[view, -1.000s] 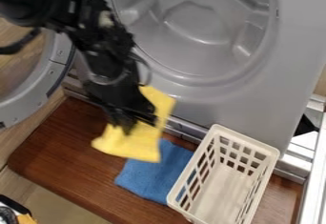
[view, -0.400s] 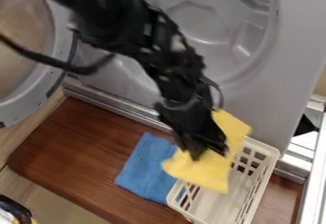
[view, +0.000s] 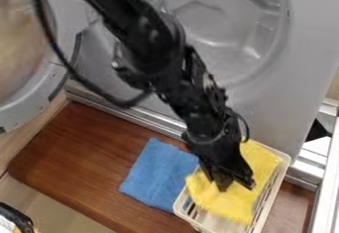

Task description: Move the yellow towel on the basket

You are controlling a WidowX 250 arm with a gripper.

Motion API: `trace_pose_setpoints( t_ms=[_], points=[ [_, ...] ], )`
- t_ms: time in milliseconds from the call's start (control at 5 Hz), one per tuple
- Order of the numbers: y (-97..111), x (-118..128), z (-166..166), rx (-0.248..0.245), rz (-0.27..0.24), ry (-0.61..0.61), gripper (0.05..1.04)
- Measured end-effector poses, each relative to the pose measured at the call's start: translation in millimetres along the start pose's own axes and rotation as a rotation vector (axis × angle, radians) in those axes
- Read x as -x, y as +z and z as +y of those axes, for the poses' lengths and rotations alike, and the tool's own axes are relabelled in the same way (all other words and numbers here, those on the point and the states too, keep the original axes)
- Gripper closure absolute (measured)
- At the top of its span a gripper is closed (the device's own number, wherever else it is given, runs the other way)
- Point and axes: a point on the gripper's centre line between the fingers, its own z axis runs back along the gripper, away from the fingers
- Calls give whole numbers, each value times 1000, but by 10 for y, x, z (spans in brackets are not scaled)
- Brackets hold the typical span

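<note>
The black gripper hangs over the white basket at the lower right, shut on the yellow towel. The towel spreads out on both sides of the gripper and covers much of the basket's opening. Its lower edge lies within the basket's outline; whether it touches the basket floor I cannot tell.
A blue towel lies on the brown wooden board, left of the basket. Behind stands a grey machine front with a round opening, its open door at the left. A metal rail runs along the right.
The gripper has moved right and down with the yellow towel, from above the blue towel to over the basket. The blue towel and basket have stayed in place.
</note>
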Motion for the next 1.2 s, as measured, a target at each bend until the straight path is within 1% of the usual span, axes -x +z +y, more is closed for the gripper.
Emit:
trace_pose_setpoints(
  t_ms=[200, 400, 800, 1000, 1200],
  points=[
    [-123, -27, 19, 1, 12, -7, 955],
    [-169, -39, 30, -5, 26, -13, 756],
    [-177, -31, -24, -30, 48, -33, 156],
    [-171, 1, -22, -47, 70, -47, 74],
    [-14, -44, -29, -62, 60, -63, 78]
  ],
)
